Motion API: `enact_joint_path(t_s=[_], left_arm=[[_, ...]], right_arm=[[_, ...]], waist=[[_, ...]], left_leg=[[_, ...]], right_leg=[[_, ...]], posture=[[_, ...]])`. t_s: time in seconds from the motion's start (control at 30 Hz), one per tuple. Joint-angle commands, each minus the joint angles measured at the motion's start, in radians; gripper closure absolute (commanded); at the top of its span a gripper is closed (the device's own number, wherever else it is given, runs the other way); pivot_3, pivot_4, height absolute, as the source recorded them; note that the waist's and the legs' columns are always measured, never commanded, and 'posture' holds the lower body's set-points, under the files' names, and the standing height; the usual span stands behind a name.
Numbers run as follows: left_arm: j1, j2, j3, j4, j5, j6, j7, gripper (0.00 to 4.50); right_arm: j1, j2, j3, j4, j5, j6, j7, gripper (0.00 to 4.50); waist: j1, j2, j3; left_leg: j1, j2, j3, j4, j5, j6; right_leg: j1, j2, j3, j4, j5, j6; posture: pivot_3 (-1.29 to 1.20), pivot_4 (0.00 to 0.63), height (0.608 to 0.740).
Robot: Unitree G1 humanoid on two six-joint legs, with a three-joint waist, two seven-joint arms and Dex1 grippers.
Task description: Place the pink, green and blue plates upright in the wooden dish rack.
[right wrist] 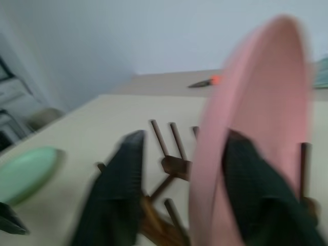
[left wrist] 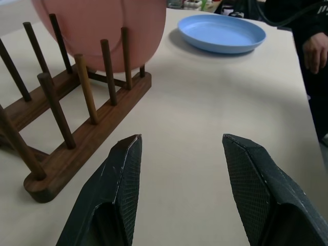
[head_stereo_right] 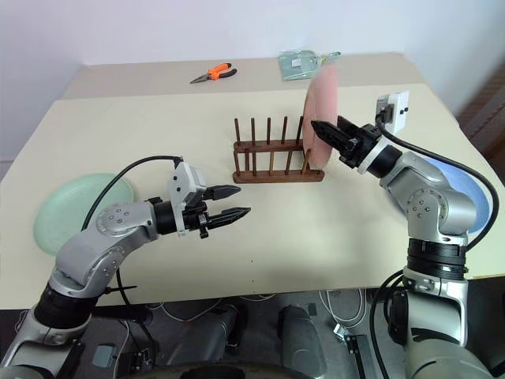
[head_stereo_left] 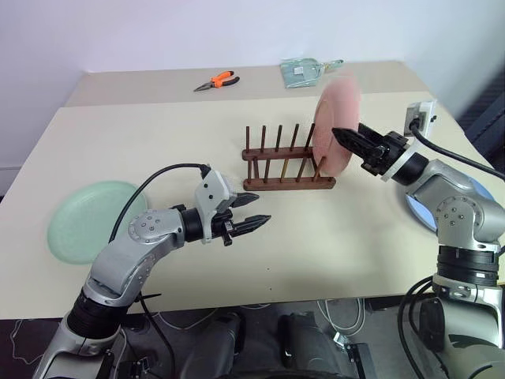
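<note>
We see the pink plate [head_stereo_left: 335,126] standing upright at the right end of the rack [head_stereo_left: 286,167]. Its upper half is motion-blurred, so we cannot make out its exact tilt. In the right wrist view the plate edge passes between the two fingers of the right pincer [head_stereo_left: 347,136]. The fingers stand apart on either side of it. Blur there prevents us from confirming whether either finger touches the plate.

The left pincer [head_stereo_right: 230,204] hangs over bare worktop [head_stereo_left: 158,142] in front of the rack. Its fingers are spread about halfway and hold nothing.

The green plate [head_stereo_left: 88,219] lies flat near the left edge of the worktop, partly behind the left arm. The blue plate [left wrist: 221,33] lies flat at the right, largely hidden by the right arm in the head views.

Orange-handled pliers [head_stereo_left: 217,80] and a packet [head_stereo_left: 301,71] lie at the far side. We can read no writing on the packet.

A person's hand [left wrist: 314,51] is cut off at the frame edge of the left wrist view.
</note>
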Motion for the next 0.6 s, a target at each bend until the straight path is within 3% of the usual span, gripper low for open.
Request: enact_joint_path(t_s=[0.03,0.07,0.27,0.37,0.43,0.6], left_arm=[[0.003,-0.007,-0.003,-0.016,0.011,-0.021,-0.01,1.94],[0.004,-0.007,-0.002,-0.016,0.013,-0.022,-0.011,1.94],[0.02,-0.009,0.082,0.024,0.008,-0.009,0.02,1.94],[0.021,-0.027,0.157,0.068,0.028,-0.028,0.091,1.13],[0.016,-0.041,0.282,0.144,0.101,-0.062,0.247,0.14],[-0.011,-0.091,0.538,0.285,0.214,0.034,0.627,0.06]], right_arm=[[-0.02,-0.022,-0.004,-0.007,-0.042,-0.075,-0.006,0.51],[-0.02,-0.022,-0.006,-0.004,-0.05,-0.089,-0.005,0.07],[-0.051,-0.089,0.003,-0.028,-0.203,-0.278,-0.041,0.07],[-0.067,-0.116,0.011,-0.036,-0.245,-0.321,-0.057,0.0],[-0.087,-0.146,0.079,-0.132,-0.282,-0.342,-0.02,0.0],[-0.06,-0.147,0.299,-0.319,-0.345,-0.355,0.083,0.0]], waist=[[0.0,0.0,0.0],[0.0,0.0,0.0],[0.0,0.001,0.001],[-0.001,0.001,0.001],[-0.002,0.001,0.001],[-0.009,0.002,0.001]], left_leg=[[0.0,0.0,0.0,0.0,0.0,0.0],[0.0,0.0,0.0,0.0,0.0,0.0],[0.0,0.0,0.0,0.0,0.0,0.0],[0.0,0.0,0.0,0.0,0.0,0.0],[0.0,0.0,0.0,0.0,0.0,0.0],[0.0,0.002,0.0,-0.001,0.0,0.0]], right_leg=[[0.0,0.0,0.0,0.0,0.0,0.0],[0.0,0.0,0.0,0.0,0.0,0.0],[0.0,0.0,0.0,0.0,0.0,0.0],[0.0,0.0,0.0,0.0,0.0,0.0],[0.0,0.0,0.0,0.0,0.0,0.0],[-0.002,0.001,-0.001,0.001,0.001,0.002]], posture=[[0.0,0.15,0.727],[0.0,0.15,0.727],[0.0,0.15,0.727],[0.0,0.15,0.727],[0.0,0.15,0.727],[0.0,0.15,0.727]])
